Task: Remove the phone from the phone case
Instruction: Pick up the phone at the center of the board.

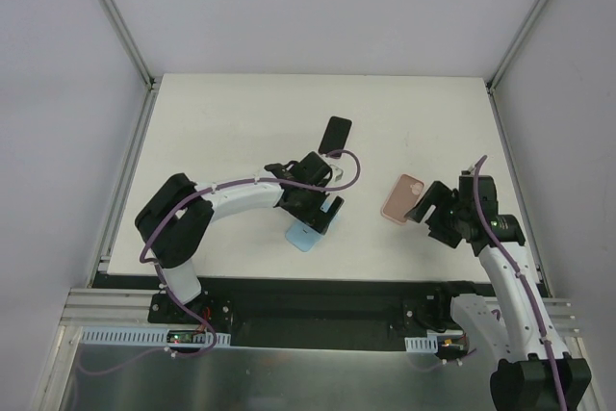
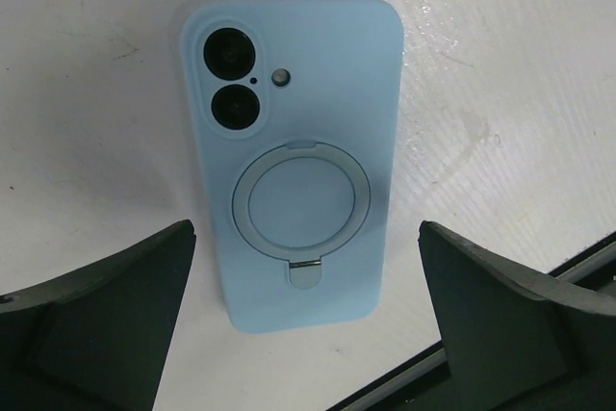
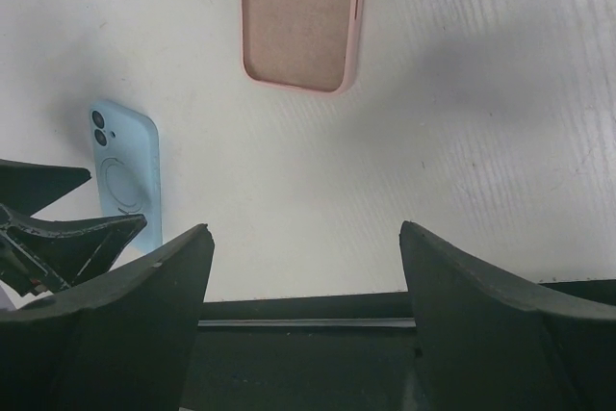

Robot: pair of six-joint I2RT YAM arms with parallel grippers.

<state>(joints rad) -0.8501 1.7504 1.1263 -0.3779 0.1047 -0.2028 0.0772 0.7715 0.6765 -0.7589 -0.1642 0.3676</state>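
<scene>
Closest to the arm bases, toward the near edge of the table (image 1: 221, 122), lies the blue phone case (image 2: 298, 141). It is flat and back up, with a ring stand in the middle of its back. Two dark camera lenses sit in the cut-out at the far-left corner as the left wrist camera sees it. Its front faces the table and cannot be seen.

The left claw (image 2: 306, 233) is spread wide, holds nothing, and straddles the near end of this case. One finger (image 2: 106, 324) stands just beside the case's left edge. The other finger (image 2: 510, 324) is clear of its right edge, with bare table showing between them. From above, the claw covers most of the case and only the near end pokes out. Whether either finger touches the case cannot be told.

To the right, the right claw (image 3: 303, 230) is also wide apart and empty over bare table. Beyond it, apart from its fingers, lies a pink case (image 3: 300, 16), hollow side up and with nothing in it. The right wrist camera also shows the blue case off to the left.

Farthest back, beyond the left claw, a black phone (image 1: 334, 134) lies on the table on its own, outside either case.
</scene>
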